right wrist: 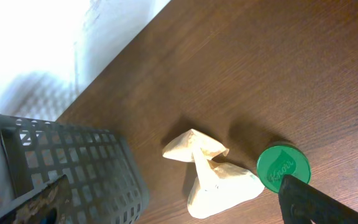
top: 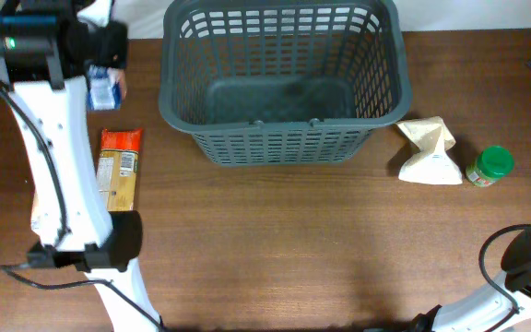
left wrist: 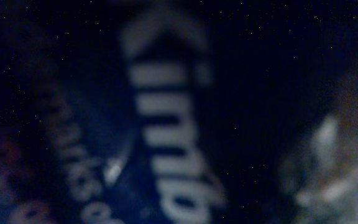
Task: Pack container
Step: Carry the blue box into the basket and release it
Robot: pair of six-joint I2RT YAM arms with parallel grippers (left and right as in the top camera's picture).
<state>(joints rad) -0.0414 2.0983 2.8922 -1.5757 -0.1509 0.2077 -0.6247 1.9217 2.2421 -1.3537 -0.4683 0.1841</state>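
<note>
The dark grey shopping basket (top: 284, 143) stands at the far middle of the wooden table (top: 293, 249). The left gripper (top: 107, 57) is at a blue-and-white packet (top: 104, 90) near the far left edge. Its wrist camera shows only a dark blur of white lettering, so it cannot be told whether that claw is released or clenched. An orange packet (top: 118, 168) lies just nearer, beside the white left arm (top: 58, 157). Right of the basket, a cream pouch (top: 429, 152) sits just beside a green-lidded jar (top: 489, 166), both framed by the right gripper (right wrist: 169, 193), its fingers (right wrist: 316, 202) spread wide and grasping nothing.
</note>
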